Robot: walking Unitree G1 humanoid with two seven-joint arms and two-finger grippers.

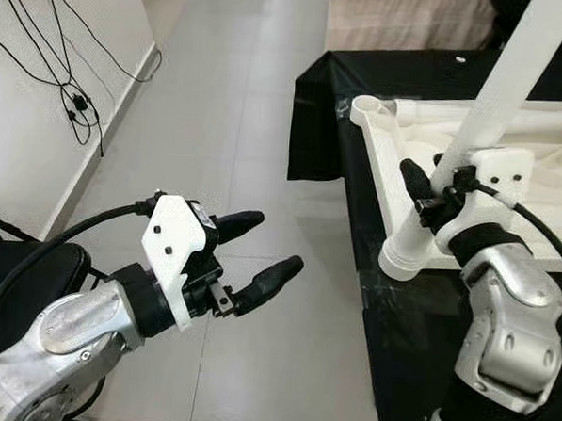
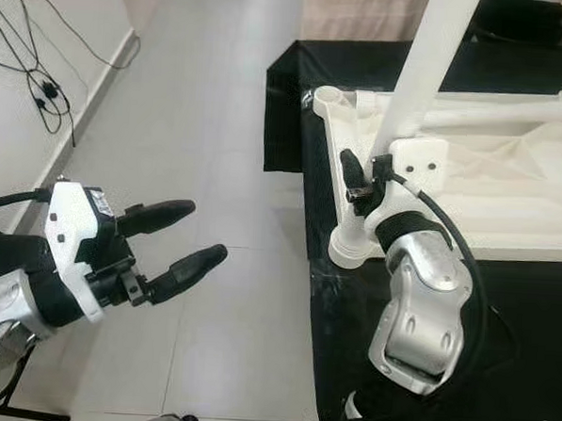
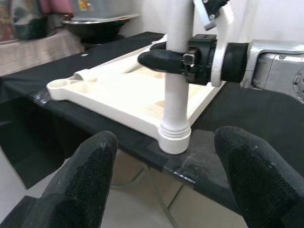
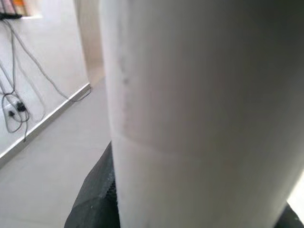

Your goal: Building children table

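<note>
Looking through the left eye, the right gripper has its black fingers closed around a white leg. The leg stands in the near left corner of the white tabletop, which lies upside down on a black cloth. The leg is about upright. The left gripper hangs over the floor, well apart from the tabletop, with its fingers wide and holding nothing.

Through the right eye, the bottom ring of the leg sits on the round corner socket, right at the edge of the cloth. Wires lie by the wall on the far left.

From the left wrist, the leg meets the socket, and the two wide fingertips frame it from near.

From the right wrist, the white leg is very close and blurry, with a dark finger beside it.

To do this step well, I think the leg should be kept straight and pushed or turned gently down into the socket. The free gripper could hold the tabletop so it does not slide off the edge.
</note>
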